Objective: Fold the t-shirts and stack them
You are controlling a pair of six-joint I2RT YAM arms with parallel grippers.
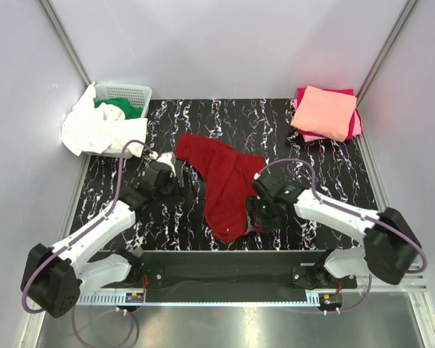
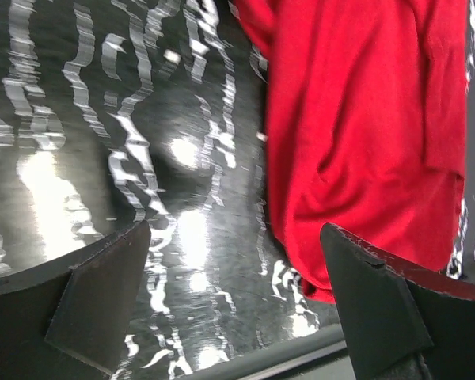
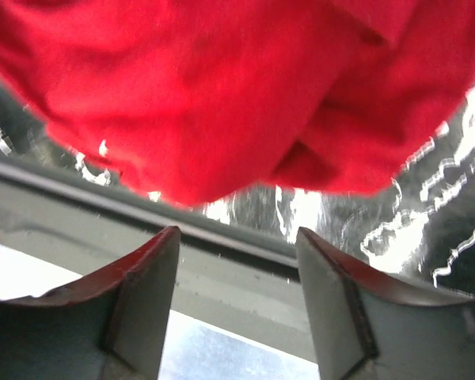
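Left tool (image 1: pixel 172 190): spread wide, nothing between the fingers, low over bare table (image 1: pixel 312 181), just left of the dark red t-shirt (image 1: pixel 225 185). Right tool (image 1: pixel 259 216): parted as well, gripping nothing, tips at the shirt's near right edge; touching the cloth or not, cannot tell.

Dark red t-shirt: loose and crumpled, unfolded, on the middle of the table between both arms. Long axis from far to near, leaning slightly rightward toward the front. Broad end at the far side, one flap reaching left and another right. Narrow rounded end pointing at the near edge of the table, close to the front rail.

Salmon pink t-shirt (image 1: pixel 325 110): folded flat in the far right corner, on top of the folded magenta t-shirt (image 1: pixel 344 93).

White t-shirt (image 1: pixel 94 130): draped over the rim of the basket (image 1: pixel 130 90) in the far left corner, spilling onto the table. Green t-shirt (image 1: pixel 127 109): bunched inside the basket.
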